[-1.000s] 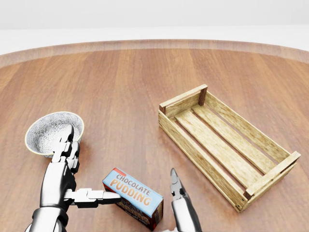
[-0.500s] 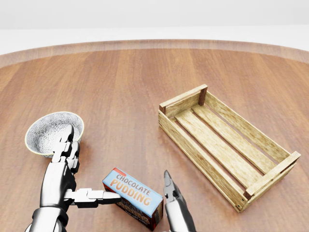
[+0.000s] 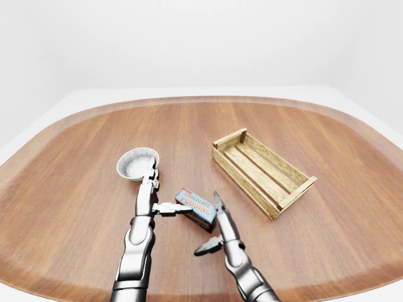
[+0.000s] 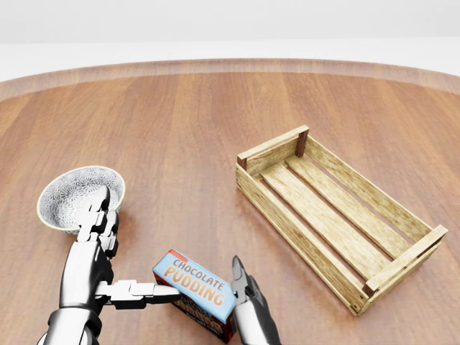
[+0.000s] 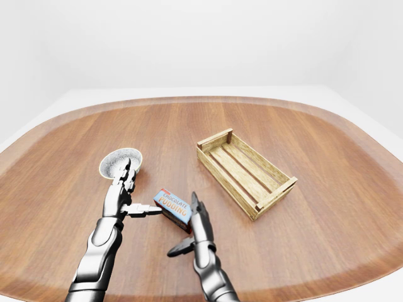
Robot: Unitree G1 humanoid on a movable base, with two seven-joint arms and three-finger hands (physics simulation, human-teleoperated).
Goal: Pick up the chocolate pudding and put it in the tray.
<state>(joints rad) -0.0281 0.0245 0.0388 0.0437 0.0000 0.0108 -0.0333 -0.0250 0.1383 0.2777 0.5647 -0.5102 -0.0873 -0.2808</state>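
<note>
The chocolate pudding box (image 4: 195,289), blue-topped with orange letters, lies flat on the wooden table near the bottom of the head view. My left hand (image 4: 129,251) is open, its fingers pointing up the view and its thumb (image 4: 147,292) stretched against the box's left end. Open as well, my right hand (image 3: 210,226) stands edge-on with its fingertips (image 4: 237,267) at the box's right end and its thumb spread away. The box sits between the two hands, with no fingers closed round it. The slatted wooden tray (image 4: 273,148) lies empty to the right, apart from the box.
A speckled white bowl (image 4: 72,194) stands just above my left hand's fingertips. In the eye views, the oval table's rim (image 3: 56,277) curves round close to the robot's side.
My right hand has slid left, from a gap beside the box to right up against its right end. The left hand, the box and the tray have not moved.
</note>
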